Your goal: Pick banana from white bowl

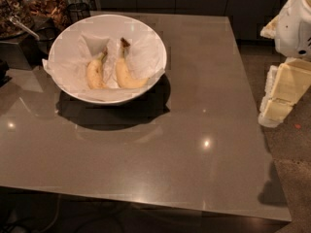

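Note:
The white bowl (73, 42), wide and lined with crumpled white paper, stands on the far left part of the grey table (194, 130). Two bananas lie in it. The banana (126, 74) is the right one, longer and curved, with a dark brown stem end pointing away. A shorter banana (95, 73) with a pale stem lies to its left. My gripper (281, 95), cream-coloured under the white arm (294, 23), hangs off the table's right edge, far from the bowl and holding nothing I can see.
Glass jars of dark snacks (46, 4) and a metal scoop (22, 25) stand at the back left behind the bowl. Dark cabinets run along the back. The floor (291, 159) lies to the right of the table's edge.

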`<control>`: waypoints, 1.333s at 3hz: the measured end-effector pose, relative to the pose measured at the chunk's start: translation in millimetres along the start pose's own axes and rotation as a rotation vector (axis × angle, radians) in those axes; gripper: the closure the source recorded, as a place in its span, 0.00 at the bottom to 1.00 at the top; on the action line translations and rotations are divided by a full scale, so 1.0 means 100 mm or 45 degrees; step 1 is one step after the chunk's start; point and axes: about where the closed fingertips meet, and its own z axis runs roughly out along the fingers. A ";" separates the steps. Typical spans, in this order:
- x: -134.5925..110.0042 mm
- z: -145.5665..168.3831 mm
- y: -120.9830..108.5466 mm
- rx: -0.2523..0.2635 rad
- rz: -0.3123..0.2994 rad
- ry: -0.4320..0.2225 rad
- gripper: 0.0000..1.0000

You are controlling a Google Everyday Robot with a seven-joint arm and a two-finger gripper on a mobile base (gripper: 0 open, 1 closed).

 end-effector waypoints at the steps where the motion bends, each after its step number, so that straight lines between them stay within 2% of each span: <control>1: -0.25 0.00 0.03 -0.004 -0.082 0.076 0.00; 2: -0.27 0.00 0.02 -0.001 -0.092 0.084 0.00; 3: -0.41 -0.03 0.00 0.017 -0.102 0.032 0.00; 4: -0.80 0.03 -0.08 -0.012 -0.149 0.015 0.00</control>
